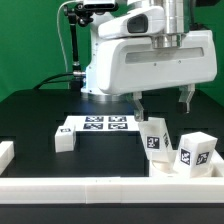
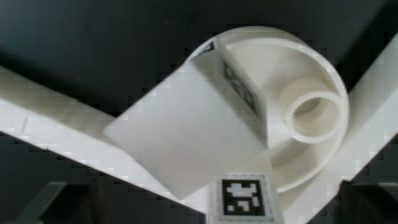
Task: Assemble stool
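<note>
Gripper [image 1: 162, 100] jaws are seen spread wide above the table, with nothing held between them. In the wrist view only dark, blurred finger edges are made out. The disc [image 2: 306, 60] is placed at the exterior view's right, near the front rail [image 1: 90, 190], and is largely hidden there by the nearer leg [image 1: 195, 152] and the farther leg [image 1: 154, 136]. In the wrist view it is partly covered by a tilted leg; which one cannot be told. The third leg [image 1: 63, 140] is seen just beside the marker board [image 1: 95, 125].
</note>
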Controlling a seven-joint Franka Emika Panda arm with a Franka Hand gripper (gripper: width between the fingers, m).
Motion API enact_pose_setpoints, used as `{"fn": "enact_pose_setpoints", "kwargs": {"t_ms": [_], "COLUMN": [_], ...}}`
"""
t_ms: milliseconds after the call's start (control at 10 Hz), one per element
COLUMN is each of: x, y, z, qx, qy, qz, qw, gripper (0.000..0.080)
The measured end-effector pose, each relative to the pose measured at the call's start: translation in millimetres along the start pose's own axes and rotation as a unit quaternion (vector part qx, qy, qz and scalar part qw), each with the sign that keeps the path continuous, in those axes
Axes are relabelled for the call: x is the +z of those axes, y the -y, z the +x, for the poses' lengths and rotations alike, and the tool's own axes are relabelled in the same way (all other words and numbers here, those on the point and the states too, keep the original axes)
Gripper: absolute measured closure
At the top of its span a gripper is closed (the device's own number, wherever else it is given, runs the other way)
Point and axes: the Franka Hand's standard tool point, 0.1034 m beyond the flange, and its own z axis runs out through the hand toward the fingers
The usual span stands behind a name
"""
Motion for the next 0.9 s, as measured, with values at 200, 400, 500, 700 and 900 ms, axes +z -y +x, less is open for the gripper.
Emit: {"fn": "enact_pose_setpoints", "kwargs": {"t_ms": [200, 400, 500, 700, 900], "x": [2.8, 6.4, 9.4, 15.1, 16.9], "y": [0.5, 1.2, 1.8, 1.4, 1.2], "z": [-2.8, -4.7, -5.8, -8.0, -9.2], "qx": [-0.067, -0.135, -0.161, -0.158, -0.152], "qy": [0.009, 0.017, 0.02, 0.022, 0.023], "qz": [-0.001, -0.005, -0.005, -0.006, -0.006], "qw": [0.998, 0.991, 0.987, 0.987, 0.988], "gripper": [0.015, 0.015, 0.015, 0.015, 0.015]}}
